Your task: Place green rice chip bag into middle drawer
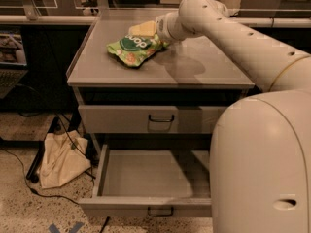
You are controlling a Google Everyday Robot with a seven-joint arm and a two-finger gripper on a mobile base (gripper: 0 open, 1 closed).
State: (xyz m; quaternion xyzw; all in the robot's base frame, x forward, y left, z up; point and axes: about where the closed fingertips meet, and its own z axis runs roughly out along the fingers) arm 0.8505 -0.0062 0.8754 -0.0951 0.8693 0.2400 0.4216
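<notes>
The green rice chip bag (pixel 132 48) lies on the grey cabinet top (pixel 204 64), toward its back left. My gripper (pixel 144 30), with pale yellow fingers, sits at the bag's far right end, right over it or touching it. The white arm reaches in from the right. The middle drawer (pixel 148 174) is pulled out below; it is open and empty, with its dark wire handle (pixel 160 211) at the front.
The like grey drawer (pixel 160 119) above it is closed. A beige cloth bag (pixel 60 159) and dark cables lie on the floor left of the cabinet. My white upper arm fills the lower right, beside the open drawer. Counters stand behind.
</notes>
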